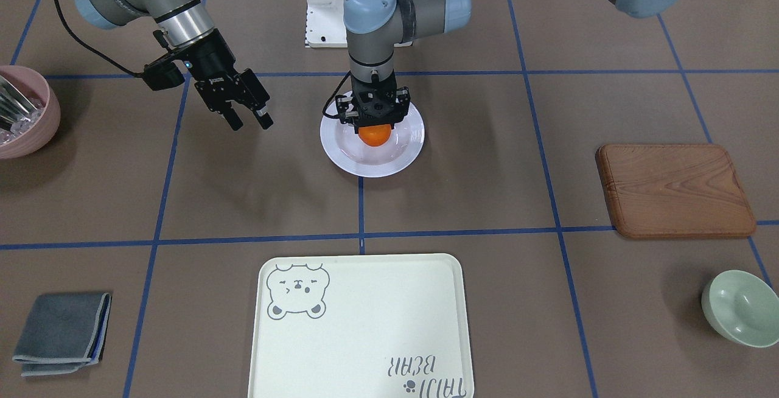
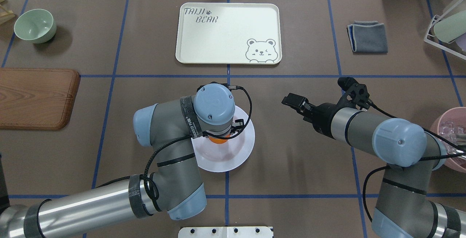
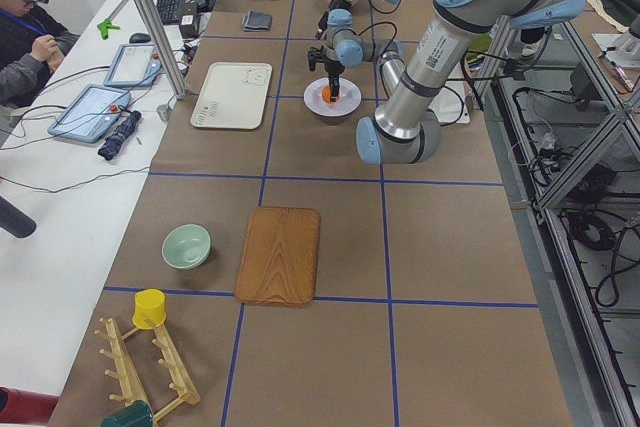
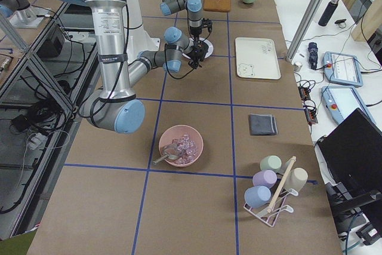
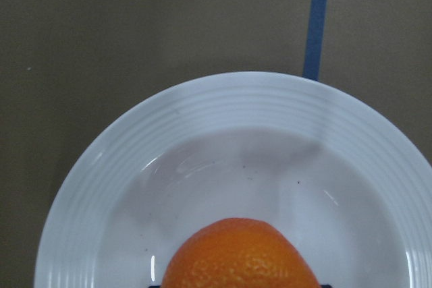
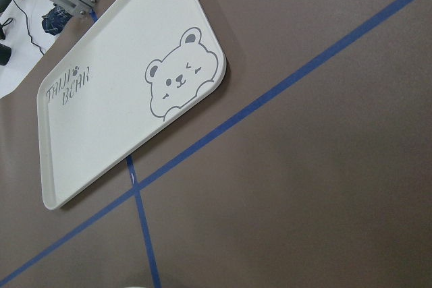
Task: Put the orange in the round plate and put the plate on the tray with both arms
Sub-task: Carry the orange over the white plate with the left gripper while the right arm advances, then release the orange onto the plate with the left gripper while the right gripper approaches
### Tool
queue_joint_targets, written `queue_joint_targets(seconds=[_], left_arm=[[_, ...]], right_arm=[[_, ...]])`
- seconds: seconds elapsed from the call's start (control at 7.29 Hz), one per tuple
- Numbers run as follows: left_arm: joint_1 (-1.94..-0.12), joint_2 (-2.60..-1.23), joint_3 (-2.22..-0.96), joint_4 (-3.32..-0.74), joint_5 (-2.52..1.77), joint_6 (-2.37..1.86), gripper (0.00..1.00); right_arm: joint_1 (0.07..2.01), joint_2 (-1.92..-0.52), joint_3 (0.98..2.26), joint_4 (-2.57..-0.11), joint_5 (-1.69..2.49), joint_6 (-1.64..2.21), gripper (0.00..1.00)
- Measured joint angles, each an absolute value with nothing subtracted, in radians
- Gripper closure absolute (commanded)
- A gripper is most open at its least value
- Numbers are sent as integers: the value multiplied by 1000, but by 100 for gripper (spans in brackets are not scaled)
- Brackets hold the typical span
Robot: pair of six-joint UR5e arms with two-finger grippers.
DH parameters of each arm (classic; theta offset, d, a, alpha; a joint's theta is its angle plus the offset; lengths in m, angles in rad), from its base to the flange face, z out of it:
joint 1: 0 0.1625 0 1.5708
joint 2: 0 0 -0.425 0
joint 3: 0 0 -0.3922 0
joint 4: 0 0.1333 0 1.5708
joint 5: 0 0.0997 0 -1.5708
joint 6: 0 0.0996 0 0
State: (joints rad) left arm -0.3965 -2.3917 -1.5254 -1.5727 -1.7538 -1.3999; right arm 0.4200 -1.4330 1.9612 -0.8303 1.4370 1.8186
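Observation:
The orange (image 1: 373,135) is low over the middle of the white round plate (image 1: 389,164), and my left gripper (image 1: 373,123) comes straight down from above, shut on it. From the left wrist view the orange (image 5: 236,254) fills the bottom edge, with the plate's ridged rim (image 5: 236,99) around it; whether the fruit touches the plate I cannot tell. My right gripper (image 1: 251,123) hangs open and empty over bare table beside the plate, a short way off. The cream bear tray (image 1: 365,337) lies flat beyond the plate and holds nothing.
A pink bowl (image 1: 24,124) with ice and a scoop sits on the table on my right, a folded grey cloth (image 1: 61,332) beyond it. A brown wooden board (image 1: 675,190) and a mint-green bowl (image 1: 739,307) lie on my left side.

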Motion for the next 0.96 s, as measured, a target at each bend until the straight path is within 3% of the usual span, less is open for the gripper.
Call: queue_joint_targets(seconds=[0.41, 0.69, 0.96], left_arm=[[-401, -2389, -1544, -1607, -1743, -1392, 2], [-449, -2371, -1662, -1508, -1759, -1326, 2], [-594, -2269, -1789, -1398, -1849, -1097, 2]], right_arm=[[366, -1441, 1955, -778, 1383, 1819, 0], [306, -1441, 1953, -774, 1305, 1820, 1], [223, -1436, 1943, -773, 1208, 1892, 2]])
